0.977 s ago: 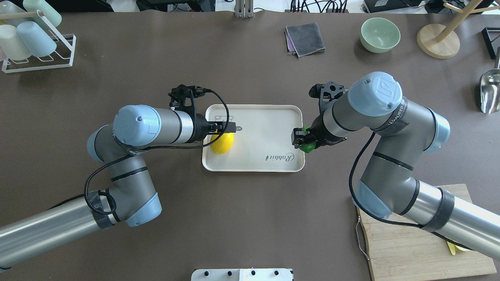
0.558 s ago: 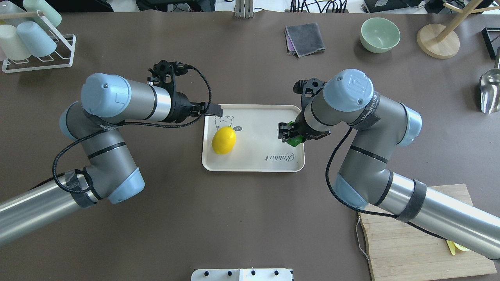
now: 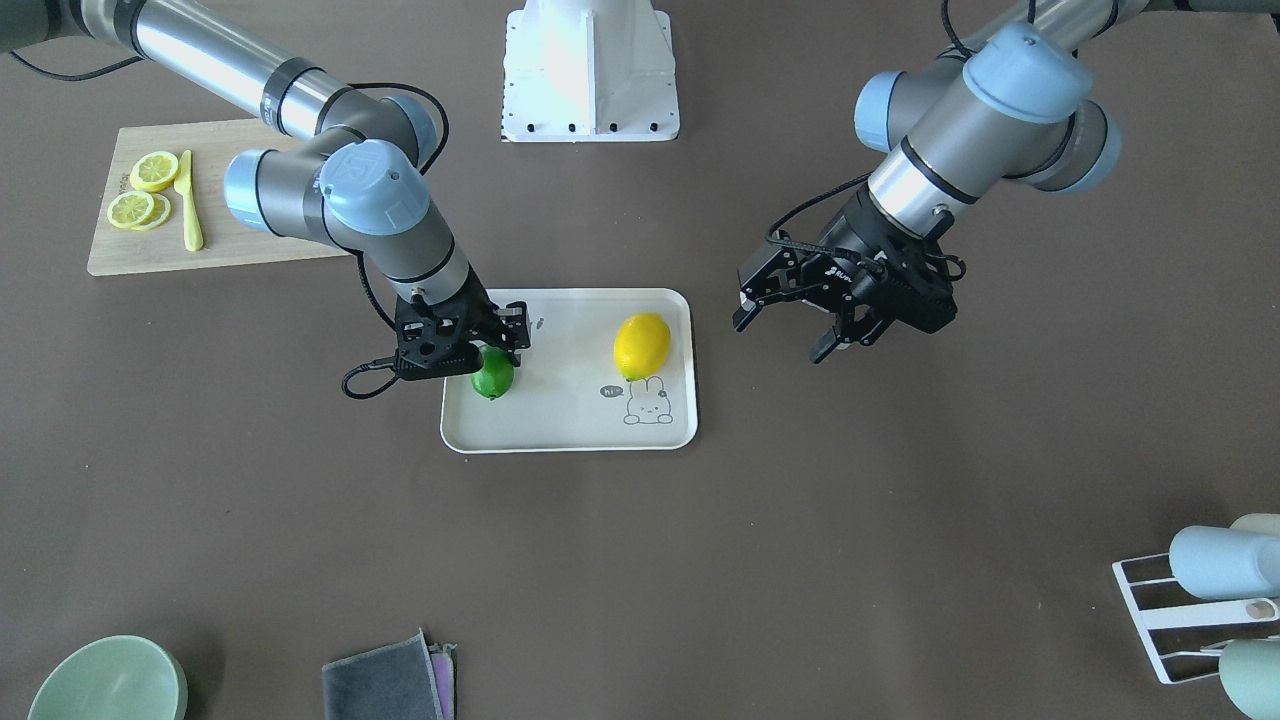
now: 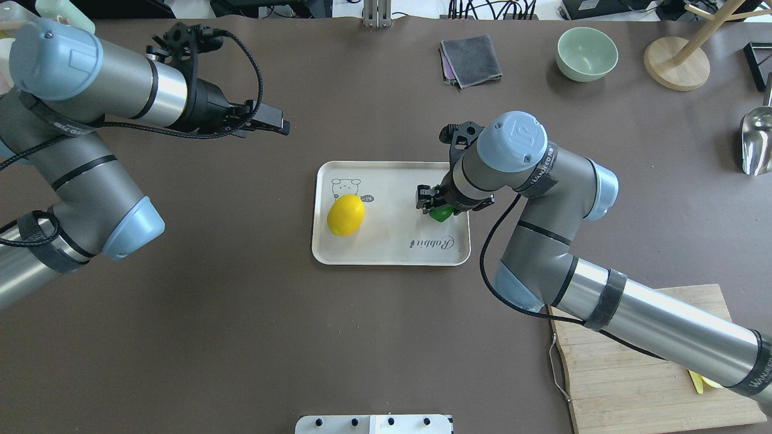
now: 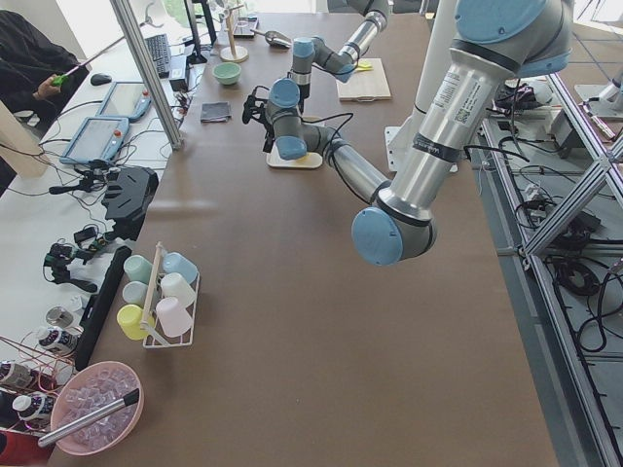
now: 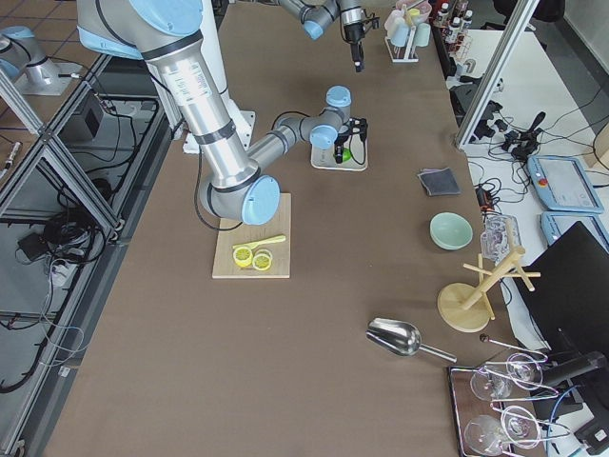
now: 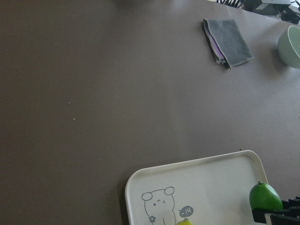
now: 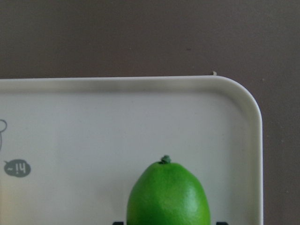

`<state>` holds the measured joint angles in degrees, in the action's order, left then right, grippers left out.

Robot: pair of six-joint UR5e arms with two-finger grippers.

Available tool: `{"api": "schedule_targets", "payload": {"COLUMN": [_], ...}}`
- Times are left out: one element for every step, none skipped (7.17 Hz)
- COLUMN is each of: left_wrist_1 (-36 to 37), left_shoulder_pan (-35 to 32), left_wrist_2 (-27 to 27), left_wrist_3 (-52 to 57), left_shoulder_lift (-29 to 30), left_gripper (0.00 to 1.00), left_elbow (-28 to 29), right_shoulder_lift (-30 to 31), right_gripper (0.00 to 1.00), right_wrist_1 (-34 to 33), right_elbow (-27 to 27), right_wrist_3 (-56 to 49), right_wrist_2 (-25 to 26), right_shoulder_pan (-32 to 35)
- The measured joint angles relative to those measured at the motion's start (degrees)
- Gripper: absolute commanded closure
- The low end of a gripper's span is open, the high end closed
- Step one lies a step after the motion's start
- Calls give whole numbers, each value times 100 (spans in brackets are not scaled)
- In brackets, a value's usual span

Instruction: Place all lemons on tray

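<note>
Noting right claw (image 3: 487,350) opening around the green lemon (image 3: 493,376) near the tray (image 3: 570,410) corner, yellow lemon (image 3: 641,345) already lying on it, left claw (image 3: 782,337) spread wide off to the side; I fear release lets the glossy fruit roll over the rim.

The tray (image 4: 392,256) bears the word "Rabbit" (image 4: 431,243) in dark script near one corner, upside down in the overhead view. At its other end, beside a drawn bunny (image 3: 650,405), a small grey speech bubble (image 3: 611,392) reads "hi". The right arm's blue joint cap (image 4: 520,137) carries a UR mark. The white lettering on its black bands (image 4: 543,173) is too small to read with certainty.
</note>
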<state>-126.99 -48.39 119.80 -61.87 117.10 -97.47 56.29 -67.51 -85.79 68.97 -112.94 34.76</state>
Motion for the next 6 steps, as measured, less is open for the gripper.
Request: {"api": "schedule_targets", "payload": {"left_wrist_1": [133, 184, 199, 204, 199, 194], "left_shoulder_pan": [-73, -120, -216, -368, -529, -673], "left_wrist_2": [28, 14, -16, -12, 19, 40], "left_wrist_3": [442, 952, 1467, 1907, 2192, 2330], "left_shoulder_lift": [-128, -328, -593, -886, -1176, -1387], "left_gripper": [2, 2, 2, 2, 2, 2], "left_elbow": [-114, -297, -531, -699, -786, -809], "right_shoulder_lift": [-23, -12, 76, 366, 931, 1526], "right_gripper": [0, 0, 0, 0, 0, 0], "right_wrist_1": [-1, -93, -356, -639, -774, -808], "right_elbow": [-89, -278, -628, -1133, -1709, -2115], "right_wrist_3": [127, 205, 204, -20, -593, -1230], "right_wrist_2": [-100, -284, -555, -754, -844, -886], "right_shoulder_pan": [39, 146, 373, 625, 847, 1098]}}
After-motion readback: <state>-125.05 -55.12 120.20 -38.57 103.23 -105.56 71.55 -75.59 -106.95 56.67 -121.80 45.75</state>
